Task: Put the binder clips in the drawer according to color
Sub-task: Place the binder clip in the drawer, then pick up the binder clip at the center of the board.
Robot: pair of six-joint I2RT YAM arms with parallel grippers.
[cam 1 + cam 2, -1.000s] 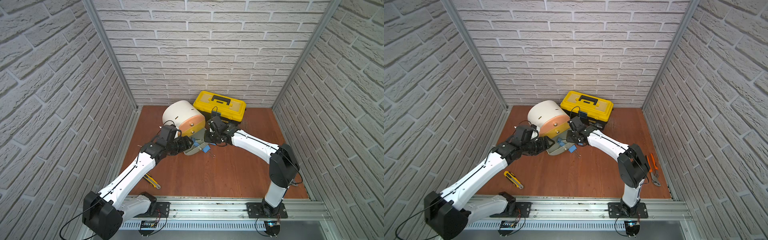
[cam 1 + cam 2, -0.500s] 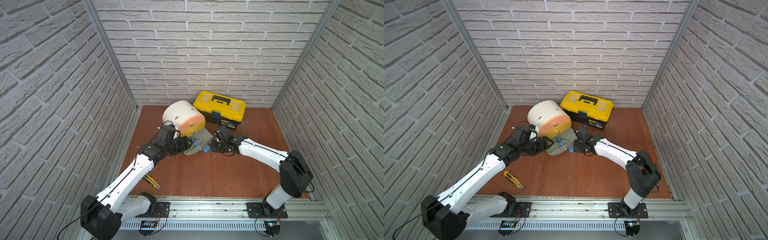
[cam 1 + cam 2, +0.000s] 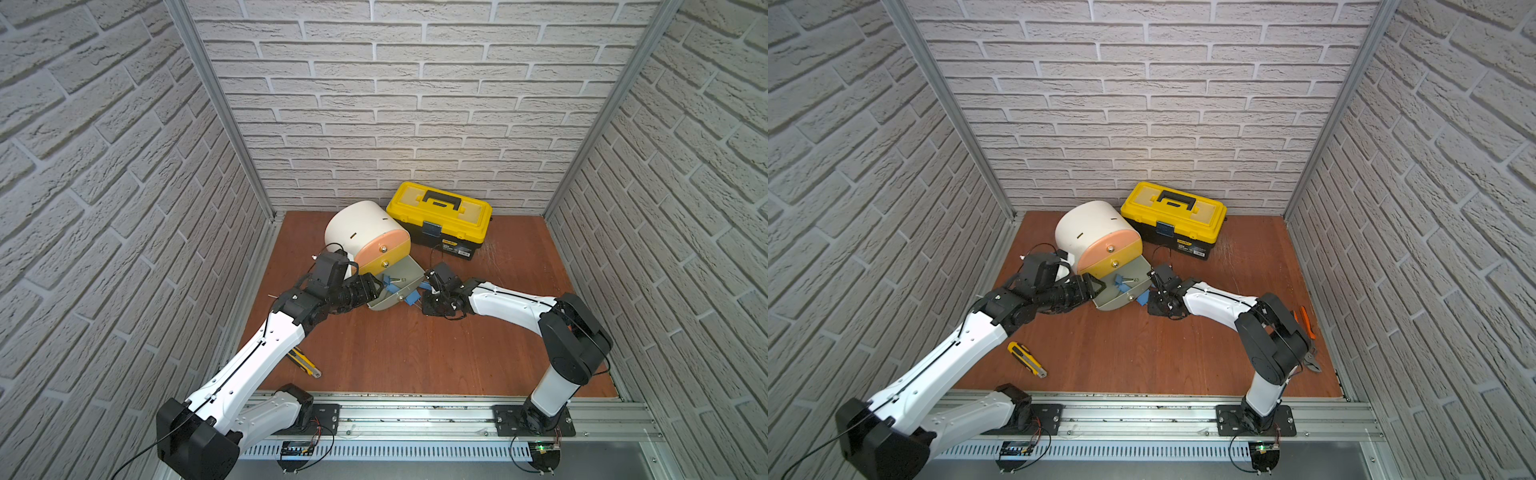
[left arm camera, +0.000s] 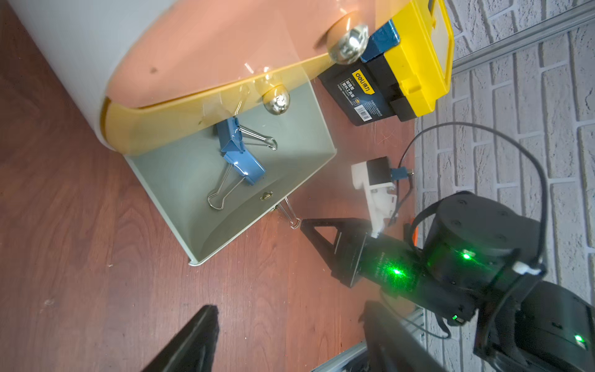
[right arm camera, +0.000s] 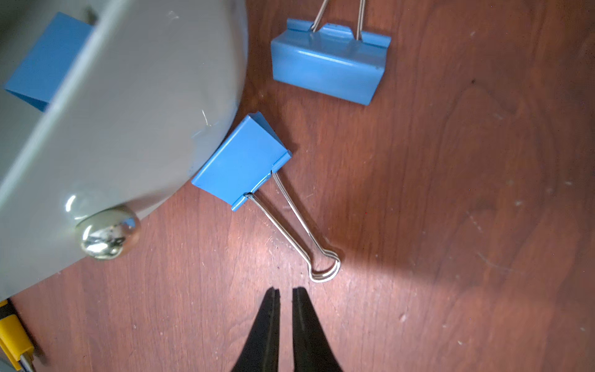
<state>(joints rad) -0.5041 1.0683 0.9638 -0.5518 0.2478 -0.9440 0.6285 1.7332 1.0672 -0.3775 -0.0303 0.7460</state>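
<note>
The drawer cabinet (image 3: 365, 232) is a white drum at the back. Its grey bottom drawer (image 4: 264, 219) is pulled out, and two blue binder clips (image 4: 240, 154) lie inside. Two more blue binder clips lie on the floor: one (image 5: 241, 161) touches the grey drawer front (image 5: 128, 112), the other (image 5: 328, 64) sits a little farther off. My right gripper (image 5: 286, 290) is low over the floor, shut and empty, its tips just short of the nearer clip's wire handle. My left gripper (image 4: 289, 307) stands open and empty beside the drawer's other side (image 3: 376, 286).
A yellow-black toolbox (image 3: 440, 216) stands against the back wall, right of the cabinet. A yellow utility knife (image 3: 1025, 359) lies by the left arm near the front. Orange-handled pliers (image 3: 1306, 332) lie at the right wall. Brick walls close in three sides.
My right gripper has come down from beside the cabinet front to the floor by the pulled-out drawer and has closed slightly. The left arm has barely moved.
</note>
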